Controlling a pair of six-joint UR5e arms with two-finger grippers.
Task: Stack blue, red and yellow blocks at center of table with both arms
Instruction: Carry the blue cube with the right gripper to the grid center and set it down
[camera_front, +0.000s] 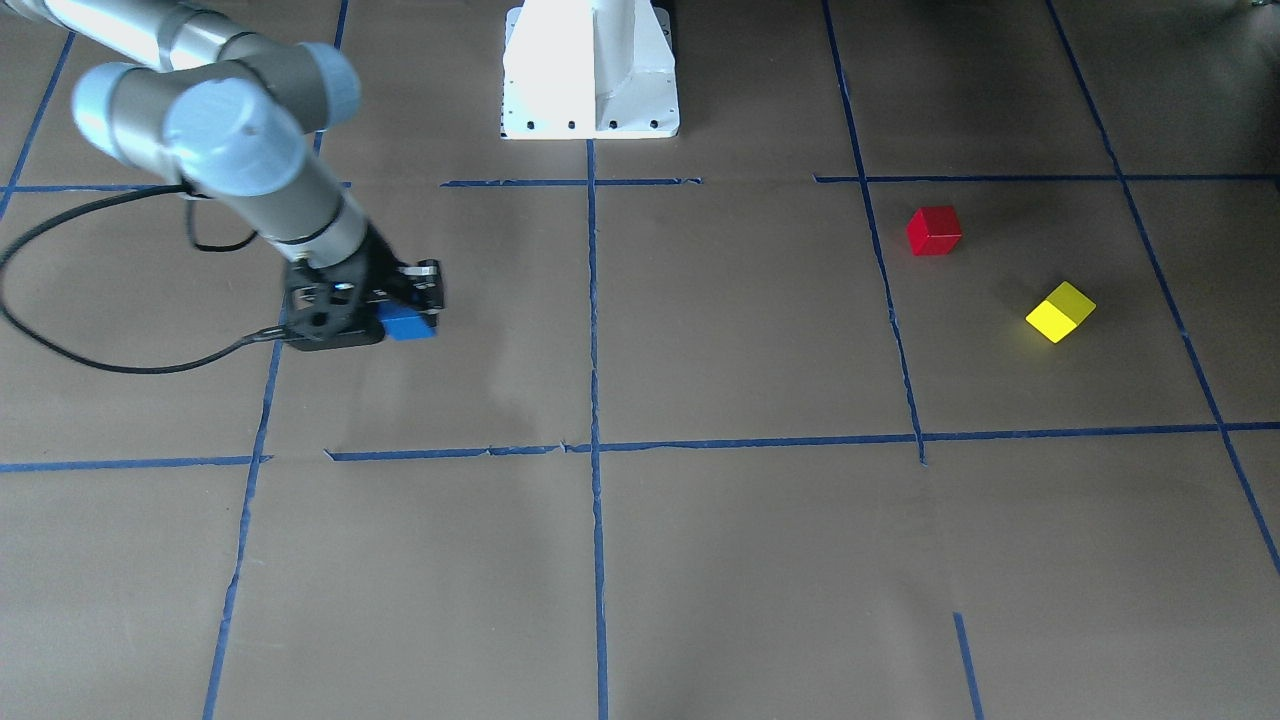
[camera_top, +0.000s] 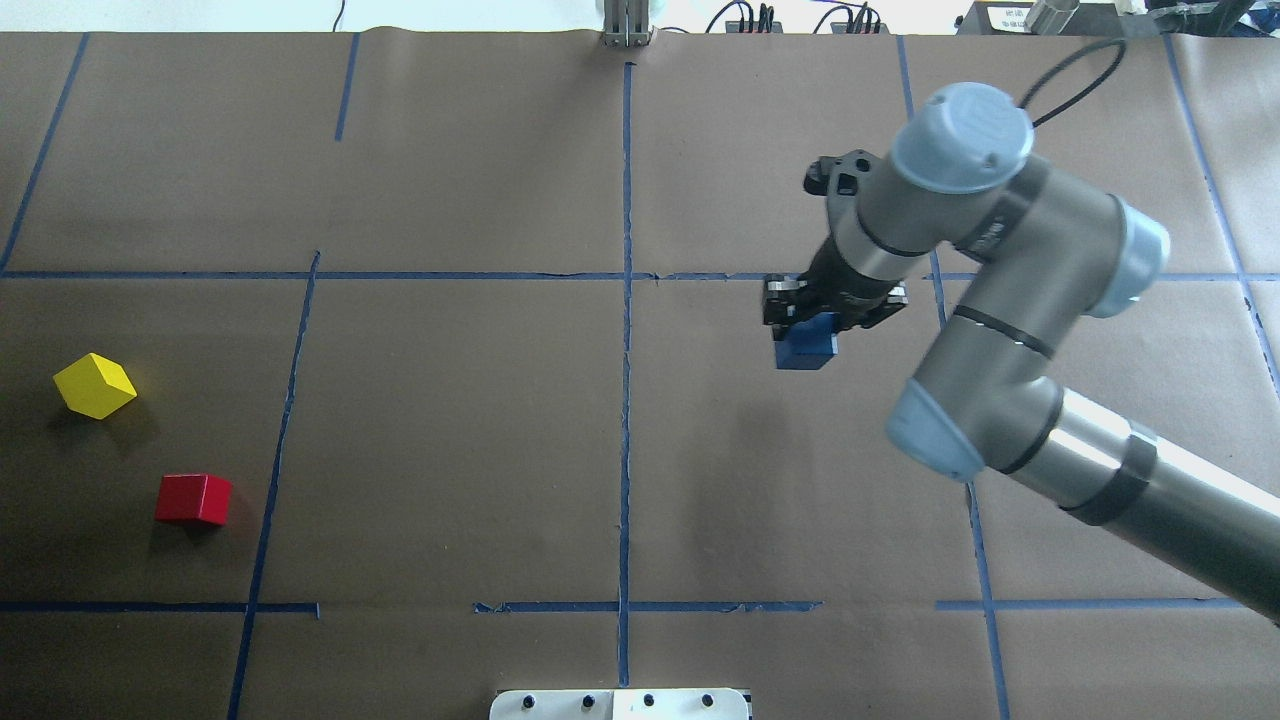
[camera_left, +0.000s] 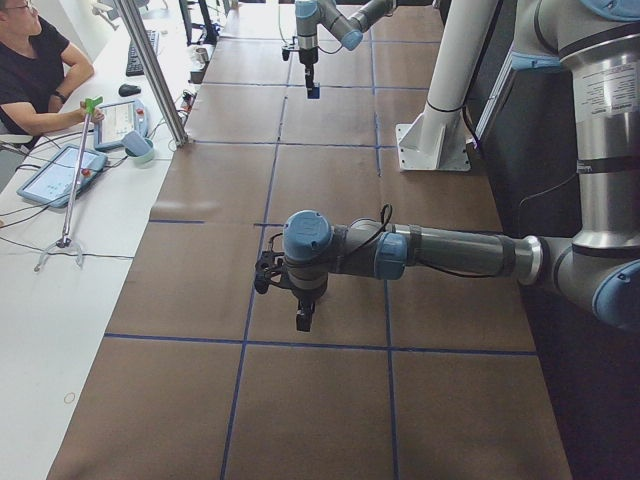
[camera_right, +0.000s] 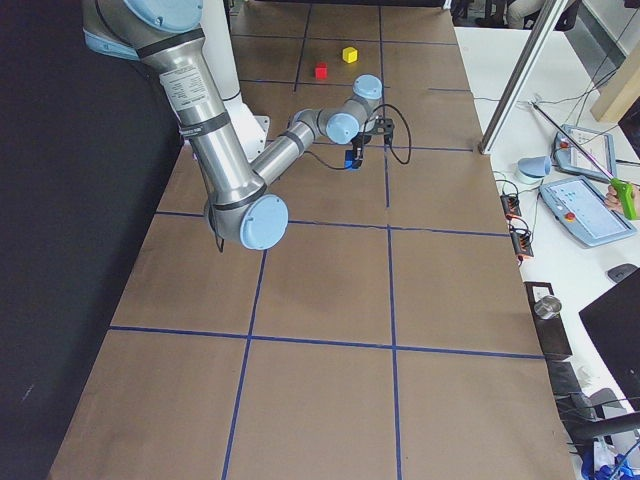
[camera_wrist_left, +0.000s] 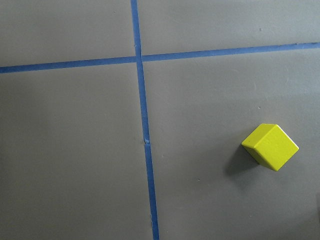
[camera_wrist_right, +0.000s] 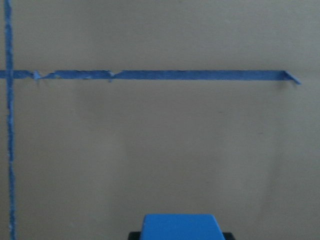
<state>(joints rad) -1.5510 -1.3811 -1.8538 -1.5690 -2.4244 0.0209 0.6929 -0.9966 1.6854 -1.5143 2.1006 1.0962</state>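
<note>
three blocks (camera_top: 806, 348) (camera_top: 193, 499) (camera_top: 95, 385), two robot arms (camera_top: 1000, 300) (camera_left: 450, 250)

Both arms are silver-grey metal tubes joined by rounded, pale blue caps. The right arm (camera_top: 1010, 300) has black bands round its tubes and faint raised lettering on the cap at its 12 o'clock end. A thin black cable (camera_front: 150, 370) trails off at 9 o'clock from the black, open-framed right gripper (camera_front: 405, 315). The left arm (camera_left: 440, 250) has a similar black cable and a white printed label. The white base (camera_front: 590, 70) shows 4 dark screws along its 6 o'clock edge.
</note>
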